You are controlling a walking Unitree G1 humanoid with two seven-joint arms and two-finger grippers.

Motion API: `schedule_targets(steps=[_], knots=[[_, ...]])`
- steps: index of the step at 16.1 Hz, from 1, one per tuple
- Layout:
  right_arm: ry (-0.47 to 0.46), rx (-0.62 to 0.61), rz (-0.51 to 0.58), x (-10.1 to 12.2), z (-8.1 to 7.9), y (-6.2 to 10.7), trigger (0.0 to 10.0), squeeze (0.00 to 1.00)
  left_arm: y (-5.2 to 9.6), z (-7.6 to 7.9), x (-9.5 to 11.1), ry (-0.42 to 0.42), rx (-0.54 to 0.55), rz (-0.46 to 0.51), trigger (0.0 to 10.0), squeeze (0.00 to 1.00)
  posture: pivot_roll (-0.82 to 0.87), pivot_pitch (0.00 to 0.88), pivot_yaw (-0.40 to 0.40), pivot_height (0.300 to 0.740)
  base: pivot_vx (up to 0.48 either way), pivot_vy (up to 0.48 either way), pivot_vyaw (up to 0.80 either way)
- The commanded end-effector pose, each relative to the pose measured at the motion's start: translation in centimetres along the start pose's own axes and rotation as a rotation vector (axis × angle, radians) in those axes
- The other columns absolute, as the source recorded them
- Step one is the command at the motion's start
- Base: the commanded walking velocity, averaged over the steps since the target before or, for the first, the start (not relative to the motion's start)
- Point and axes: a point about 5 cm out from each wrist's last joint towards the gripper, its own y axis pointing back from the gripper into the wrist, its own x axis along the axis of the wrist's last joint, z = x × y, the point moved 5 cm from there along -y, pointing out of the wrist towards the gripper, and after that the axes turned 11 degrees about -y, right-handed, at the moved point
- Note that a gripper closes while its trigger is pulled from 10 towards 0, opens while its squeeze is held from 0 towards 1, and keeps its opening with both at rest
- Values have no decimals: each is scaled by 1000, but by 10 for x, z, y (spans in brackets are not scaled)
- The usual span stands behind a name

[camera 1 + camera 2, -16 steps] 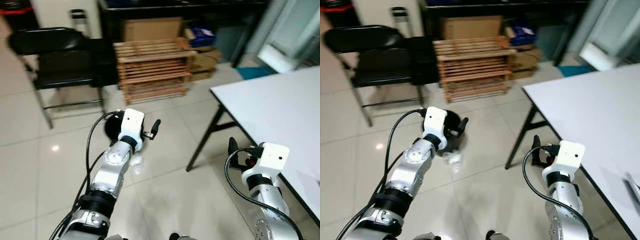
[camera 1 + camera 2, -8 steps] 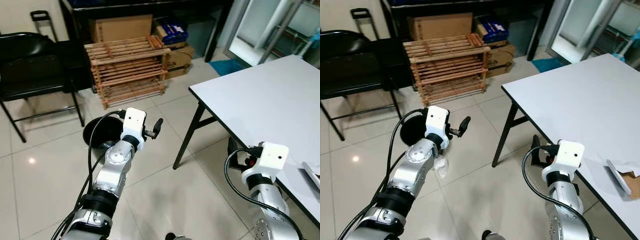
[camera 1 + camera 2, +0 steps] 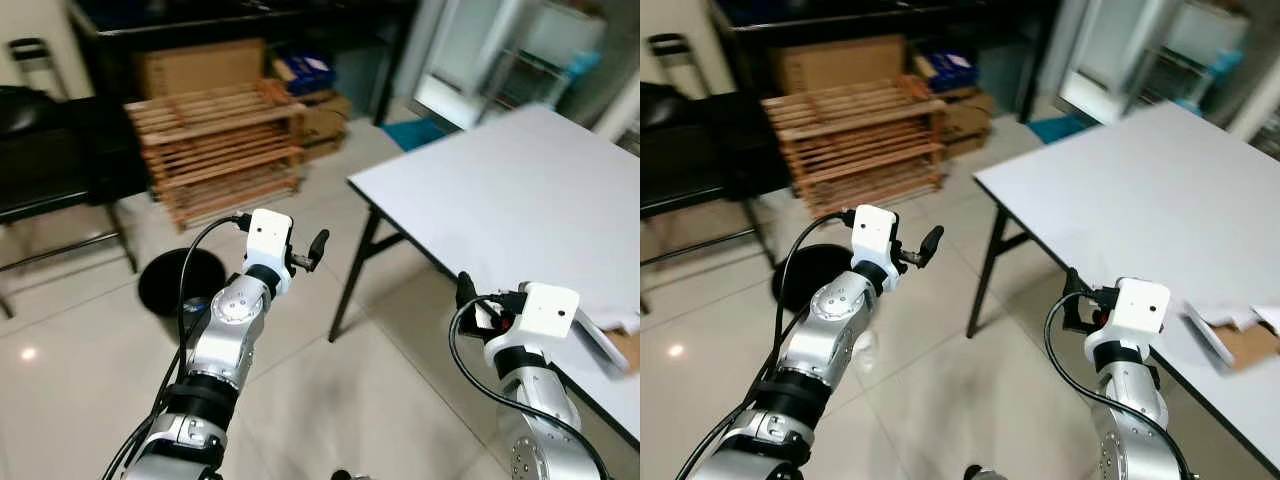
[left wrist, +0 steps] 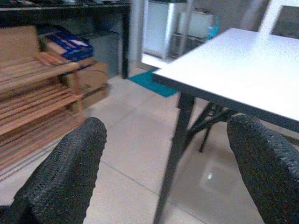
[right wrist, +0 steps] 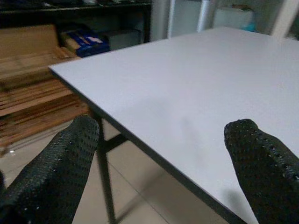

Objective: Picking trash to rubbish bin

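A round black rubbish bin [image 3: 178, 282] stands on the tiled floor, just left of my raised left arm. A small crumpled white scrap [image 3: 864, 347] lies on the floor beside it. A torn piece of white and brown cardboard [image 3: 1234, 336] lies on the white table [image 3: 500, 190] near its front right edge. My left gripper [image 3: 318, 243] is held up over the floor, open and empty, with its fingers [image 4: 60, 172] wide apart. My right gripper [image 3: 468, 298] hovers at the table's near edge, left of the cardboard, also open and empty.
A slatted wooden rack [image 3: 215, 145] and cardboard boxes [image 3: 200, 65] stand against the back. A black chair [image 3: 45, 160] is at the far left. The table's black leg [image 3: 350, 270] slants down to the floor between my arms.
The camera has swung to the right, so the whole scene has shifted left. The cardboard on the table has come into view. Both arms have turned with the camera.
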Motion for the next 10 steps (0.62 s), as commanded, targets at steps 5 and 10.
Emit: schedule_targets(steps=[5, 10], knots=[[22, -7, 13, 6, 4, 2, 10000, 0, -2, 10, 6, 0, -39, 23, 10000, 0, 163, 63, -89, 740, 0, 0, -750], [25, -13, 14, 7, 5, 3, 10000, 0, -4, 13, 8, -4, -51, 27, 10000, 0, 154, 62, -85, 740, 0, 0, -751]])
